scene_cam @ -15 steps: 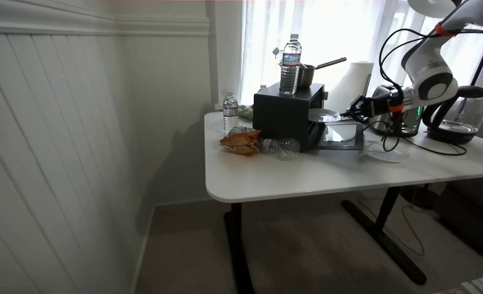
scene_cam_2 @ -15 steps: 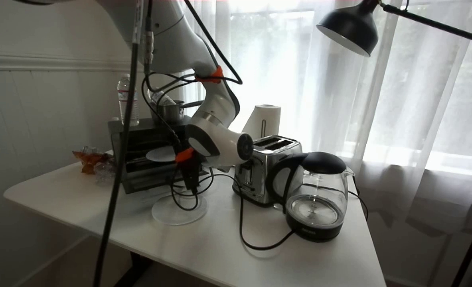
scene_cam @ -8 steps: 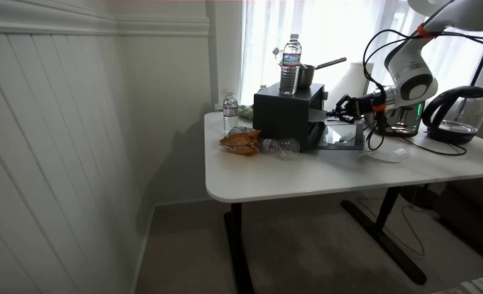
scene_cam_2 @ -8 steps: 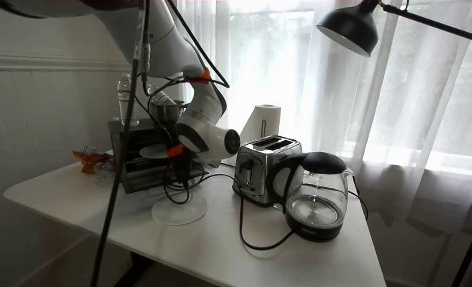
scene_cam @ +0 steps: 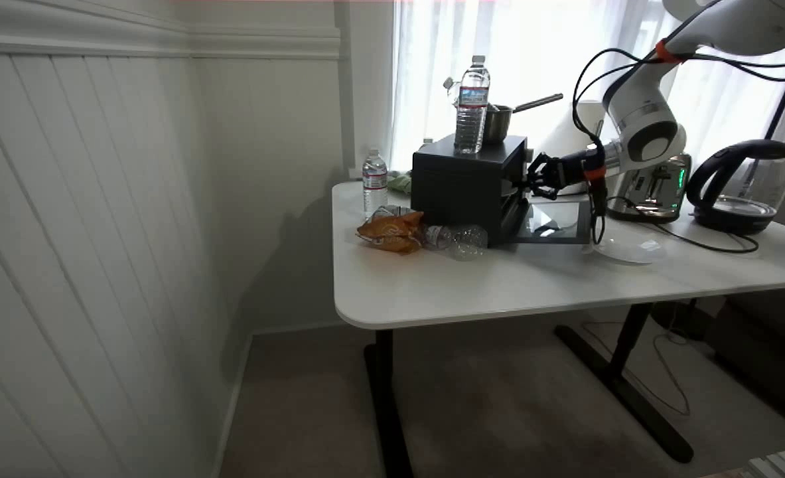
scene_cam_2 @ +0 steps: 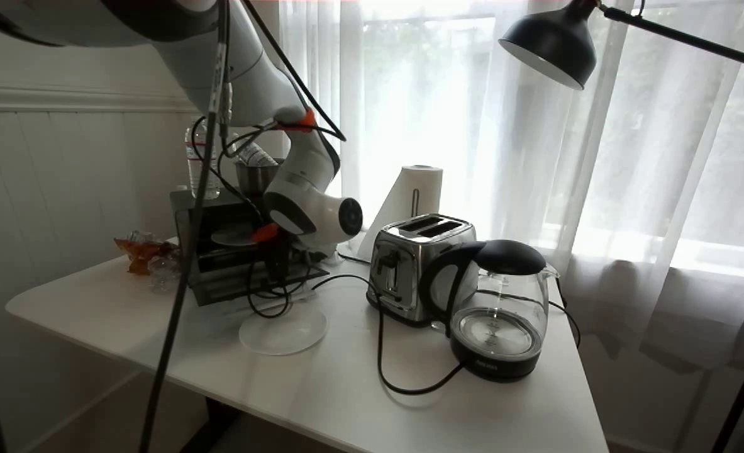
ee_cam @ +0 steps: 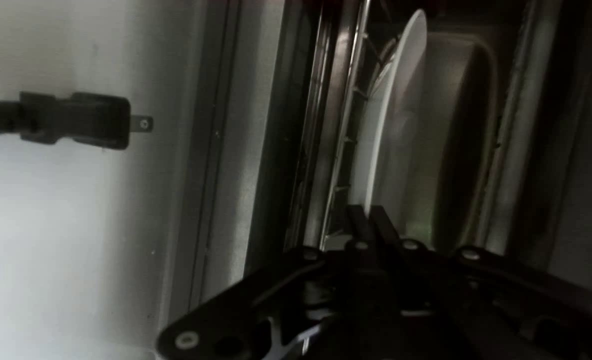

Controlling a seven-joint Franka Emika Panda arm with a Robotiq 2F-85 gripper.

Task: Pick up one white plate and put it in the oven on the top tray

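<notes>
White plate point(scene_cam_2: 232, 236): round, shallow, plain; near rim clamped between the jaws; body partly inside the oven point(scene_cam: 458, 196), above a wire rack point(ee_cam: 343, 142). Rack contact: cannot be determined. Oven: black, box-shaped, standing on the surface point(scene_cam: 405, 292), door point(scene_cam: 568, 224) lowered.

well back in an exterior view, facing the oven point(scene_cam: 455, 189) side-on; near the kettle point(scene_cam_2: 497, 314) in an exterior view, facing oven front. sharing counter point(scene_cam: 425, 285) and oven in both exterior views. close in the wrist view, rolled sideways, looking into oven.
</notes>
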